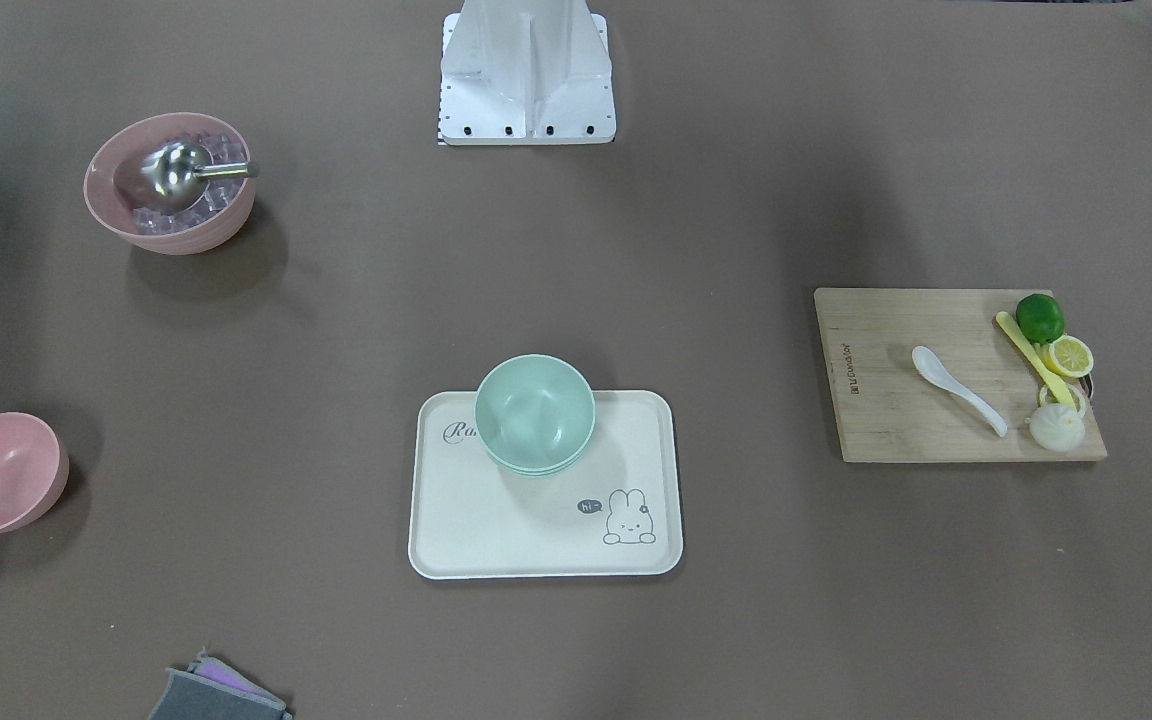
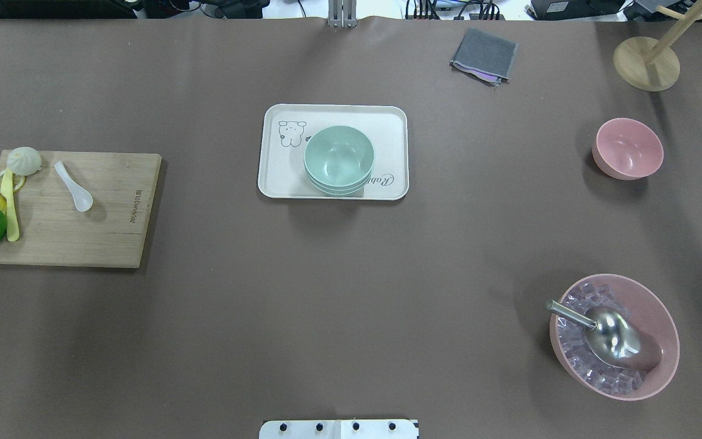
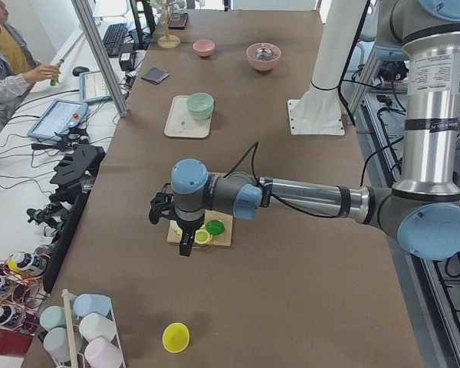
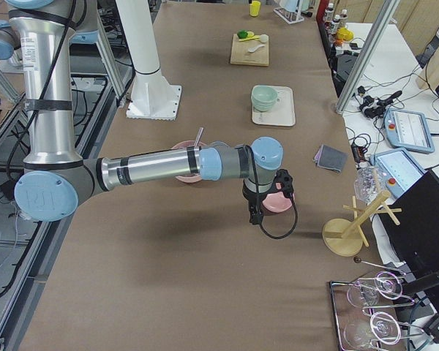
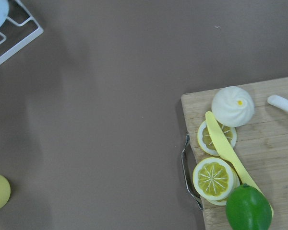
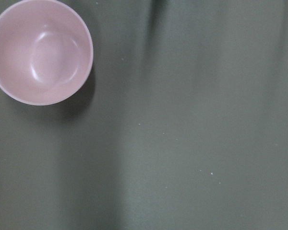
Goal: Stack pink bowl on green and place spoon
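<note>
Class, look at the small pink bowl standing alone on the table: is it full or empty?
Empty: the small pink bowl shows only its bare, glossy inside.

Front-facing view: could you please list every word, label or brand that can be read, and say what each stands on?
"hi": in the dark speech bubble beside the rabbit drawing on the cream rectangular plastic tray.
"Ra": start of a cursive word on that tray; the rest is hidden by the mint-green bowl stack.
Printed brand on the rectangular wooden cutting board: too small to read.
</note>
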`<state>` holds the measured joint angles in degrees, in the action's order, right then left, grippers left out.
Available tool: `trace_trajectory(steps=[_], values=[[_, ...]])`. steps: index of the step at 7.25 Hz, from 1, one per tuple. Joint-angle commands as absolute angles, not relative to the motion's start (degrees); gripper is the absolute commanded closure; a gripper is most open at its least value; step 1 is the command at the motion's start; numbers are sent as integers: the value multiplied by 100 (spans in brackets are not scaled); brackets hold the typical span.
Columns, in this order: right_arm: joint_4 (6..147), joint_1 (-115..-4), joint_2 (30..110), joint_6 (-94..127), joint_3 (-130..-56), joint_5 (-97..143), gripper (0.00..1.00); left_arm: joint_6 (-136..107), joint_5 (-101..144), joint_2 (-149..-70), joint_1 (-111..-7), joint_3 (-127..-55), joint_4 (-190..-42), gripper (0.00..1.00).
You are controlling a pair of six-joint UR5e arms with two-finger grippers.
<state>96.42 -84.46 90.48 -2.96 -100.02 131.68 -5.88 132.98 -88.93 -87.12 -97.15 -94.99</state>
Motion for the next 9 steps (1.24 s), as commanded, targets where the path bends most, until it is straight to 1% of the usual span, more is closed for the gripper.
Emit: trace_trajectory(steps=[1,3,5,6,9], values=[[9650,-8629,9105,-272,-9906,13017,0,-606,13707,-8939,-8798,-9747,-9185,2],[9650,-8675,9114,-264,-9791,13104,0,-615,13781,-8956,-8798,-9791,-9246,2],[9642,-8727,9036,-264,-9843,13444,0,-624,13816,-8895,-8815,-10080,-9246,2],[9615,-8728,8966,-272,-9678,13430,0,-737,13764,-8912,-8807,-10159,-9246,2],[9563,-8728,8930,-272,-9756,13456,0,-1020,13764,-8894,-8807,-10142,-9422,2]])
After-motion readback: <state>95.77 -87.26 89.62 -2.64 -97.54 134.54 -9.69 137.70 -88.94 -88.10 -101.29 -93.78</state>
